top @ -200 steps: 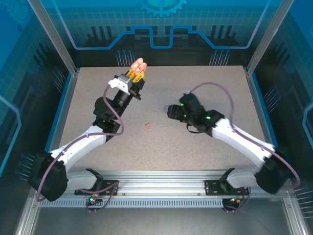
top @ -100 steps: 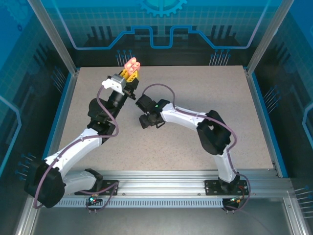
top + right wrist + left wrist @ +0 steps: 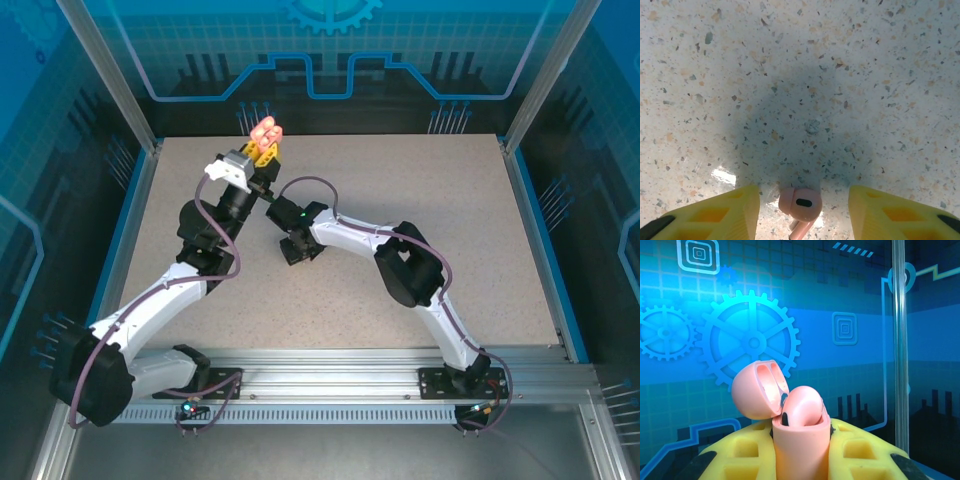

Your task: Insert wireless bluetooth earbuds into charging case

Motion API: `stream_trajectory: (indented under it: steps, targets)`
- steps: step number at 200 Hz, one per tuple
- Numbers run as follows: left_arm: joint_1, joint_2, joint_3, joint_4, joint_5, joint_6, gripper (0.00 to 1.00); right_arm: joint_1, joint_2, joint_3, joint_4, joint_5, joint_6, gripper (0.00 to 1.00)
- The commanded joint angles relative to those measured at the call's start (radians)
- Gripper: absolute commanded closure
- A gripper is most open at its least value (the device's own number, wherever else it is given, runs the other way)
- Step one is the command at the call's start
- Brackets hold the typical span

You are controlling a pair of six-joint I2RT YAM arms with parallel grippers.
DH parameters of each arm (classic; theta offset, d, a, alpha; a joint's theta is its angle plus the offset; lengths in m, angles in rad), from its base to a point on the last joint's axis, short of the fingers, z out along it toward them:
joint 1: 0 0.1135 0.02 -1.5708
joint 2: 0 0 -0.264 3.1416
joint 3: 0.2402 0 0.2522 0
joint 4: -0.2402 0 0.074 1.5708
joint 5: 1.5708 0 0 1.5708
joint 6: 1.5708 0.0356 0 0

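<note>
The tabletop [image 3: 450,220] is a pale, speckled slab edged by a blue border [image 3: 528,222]. In the right wrist view its surface shows dark and tan flecks on grey-white, with a soft round shadow [image 3: 800,125] across the middle. One pale pink bud [image 3: 800,202] lies on it, stem pointing toward that view's lower edge.
</note>
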Motion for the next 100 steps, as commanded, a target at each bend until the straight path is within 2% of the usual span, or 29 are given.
stream_trajectory:
  steps: [1,100]
  targets:
    - [0.011,-0.027,-0.014,0.025,-0.016,-0.013,1.00,0.006,0.018,0.011,-0.031,-0.010,-0.011,0.51]
    - [0.013,-0.018,-0.020,0.038,-0.013,-0.036,1.00,0.004,0.067,0.015,-0.033,0.001,0.029,0.57]
